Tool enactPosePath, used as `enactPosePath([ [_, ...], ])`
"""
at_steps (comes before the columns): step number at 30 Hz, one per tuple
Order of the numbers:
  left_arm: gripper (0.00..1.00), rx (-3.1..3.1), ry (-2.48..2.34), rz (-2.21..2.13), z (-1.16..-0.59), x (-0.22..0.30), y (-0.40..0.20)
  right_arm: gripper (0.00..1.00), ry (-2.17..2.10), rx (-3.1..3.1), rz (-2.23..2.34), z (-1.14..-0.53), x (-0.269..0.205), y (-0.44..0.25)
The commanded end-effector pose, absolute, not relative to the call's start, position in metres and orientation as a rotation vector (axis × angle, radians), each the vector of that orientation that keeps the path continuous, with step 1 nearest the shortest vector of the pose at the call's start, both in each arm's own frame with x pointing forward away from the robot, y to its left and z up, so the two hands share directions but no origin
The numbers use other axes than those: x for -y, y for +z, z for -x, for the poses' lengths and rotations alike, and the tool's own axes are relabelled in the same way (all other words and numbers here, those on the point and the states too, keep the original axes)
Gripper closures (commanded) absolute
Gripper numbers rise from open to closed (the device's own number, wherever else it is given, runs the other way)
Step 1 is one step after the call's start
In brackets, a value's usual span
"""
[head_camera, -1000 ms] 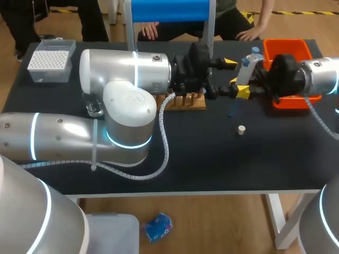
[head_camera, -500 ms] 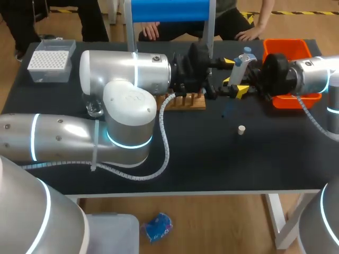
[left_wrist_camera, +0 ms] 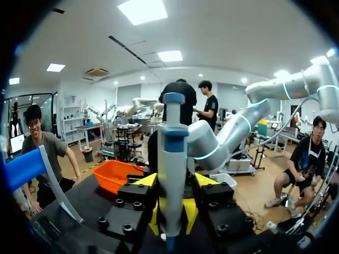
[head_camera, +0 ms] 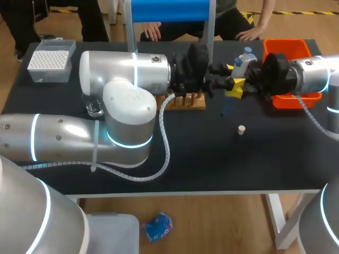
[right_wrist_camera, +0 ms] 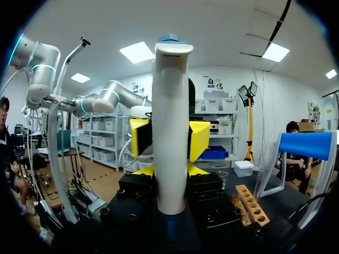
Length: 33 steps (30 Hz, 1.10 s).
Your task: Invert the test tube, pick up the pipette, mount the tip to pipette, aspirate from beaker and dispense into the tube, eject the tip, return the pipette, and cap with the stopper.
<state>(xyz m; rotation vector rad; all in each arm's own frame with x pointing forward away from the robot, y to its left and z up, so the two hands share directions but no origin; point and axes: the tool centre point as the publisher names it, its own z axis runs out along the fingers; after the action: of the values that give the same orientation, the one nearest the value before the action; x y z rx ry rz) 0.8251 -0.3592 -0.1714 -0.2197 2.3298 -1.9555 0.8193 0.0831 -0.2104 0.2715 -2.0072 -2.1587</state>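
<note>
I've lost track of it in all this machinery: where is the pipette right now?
In the head view the pipette stands upright right of centre, where the left hand and right hand meet, between the wooden rack and the orange bin.

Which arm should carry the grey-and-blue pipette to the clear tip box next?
Left, likely: whether the left gripper grips the grey-and-blue pipette that the right gripper holds cannot be told, but the clear tip box sits on the left arm's side.

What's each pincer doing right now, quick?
Left pincer: at the pipette, but whether it grips cannot be told.
Right pincer: closed, holding the pipette.
</note>
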Motion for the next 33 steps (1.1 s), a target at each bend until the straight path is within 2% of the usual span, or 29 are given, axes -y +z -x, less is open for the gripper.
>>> enactPosePath([
  [1,1.00,-2.319,-1.966,0.217,-0.823,0.361,-0.174,1.00,-2.159,2.009,-0.270,-0.821,-0.084,-0.210],
  [8,1.00,-2.319,-1.966,0.217,-0.823,0.361,-0.174,1.00,-2.151,2.035,-0.277,-0.822,-0.081,-0.212],
  [9,1.00,-2.319,-1.966,0.217,-0.823,0.361,-0.174,0.85,-2.152,2.035,-0.271,-0.822,-0.080,-0.212],
  [10,1.00,-2.319,-1.966,0.217,-0.823,0.361,-0.174,0.53,-2.144,2.049,-0.279,-0.822,-0.079,-0.212],
  [11,1.00,-2.319,-1.966,0.217,-0.823,0.361,-0.174,0.06,-2.143,2.059,-0.279,-0.822,-0.078,-0.212],
  [12,1.00,-2.319,-1.966,0.217,-0.823,0.361,-0.174,0.00,-2.143,2.061,-0.271,-0.822,-0.077,-0.213],
  [33,1.00,-2.319,-1.966,0.217,-0.823,0.361,-0.174,0.00,-2.059,2.283,-0.196,-0.822,-0.013,-0.224],
])
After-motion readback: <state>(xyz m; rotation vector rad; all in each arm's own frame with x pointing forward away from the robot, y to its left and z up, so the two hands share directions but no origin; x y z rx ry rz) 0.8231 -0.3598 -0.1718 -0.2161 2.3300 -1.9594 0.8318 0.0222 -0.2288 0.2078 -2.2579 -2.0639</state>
